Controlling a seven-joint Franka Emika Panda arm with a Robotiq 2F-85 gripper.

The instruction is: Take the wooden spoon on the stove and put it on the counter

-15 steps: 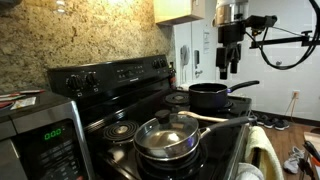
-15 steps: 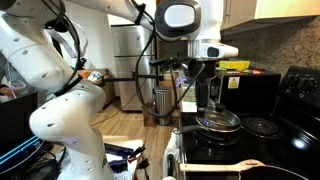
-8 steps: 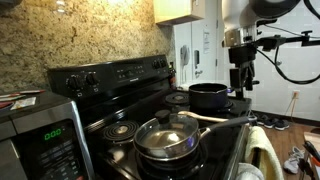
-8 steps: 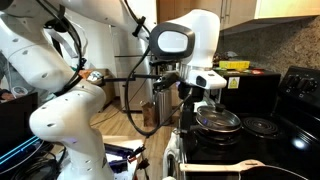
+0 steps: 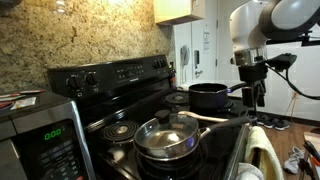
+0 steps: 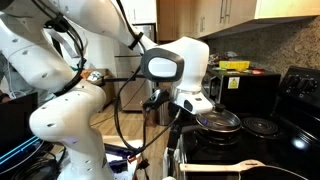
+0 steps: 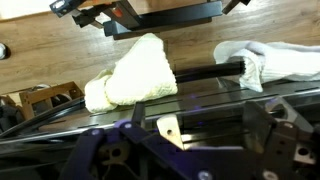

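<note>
Your claw (image 5: 250,96) hangs with its fingers pointing down, just off the front edge of the stove (image 5: 120,78) and level with the black pot (image 5: 207,96), close beside the pot's long handle. In the wrist view the fingers are dark and blurred, but they stand wide apart. Nothing shows in their grip.

In both exterior views the wooden spoon (image 5: 215,118) (image 6: 220,167) lies flat near the front of the stove. It sits lower than your claw, off toward the lidded steel pan (image 5: 167,135), and is not touched by the claw. The spoon is pale tan with a long, flat, straight handle, and it is longer than the pan is wide. The end farther from the stove's front edge widens into a broad rounded head.

Under your claw, the wrist view shows a yellow towel (image 7: 135,72) and a white towel (image 7: 270,60) draped over a dark bar (image 7: 205,72).

A second ago your claw was higher, off to the side of the black pot. Half a second ago it had slid farther outward. Now it is lower again and out beyond the stove's front edge. The spoon, the pot and the pan have not moved.
</note>
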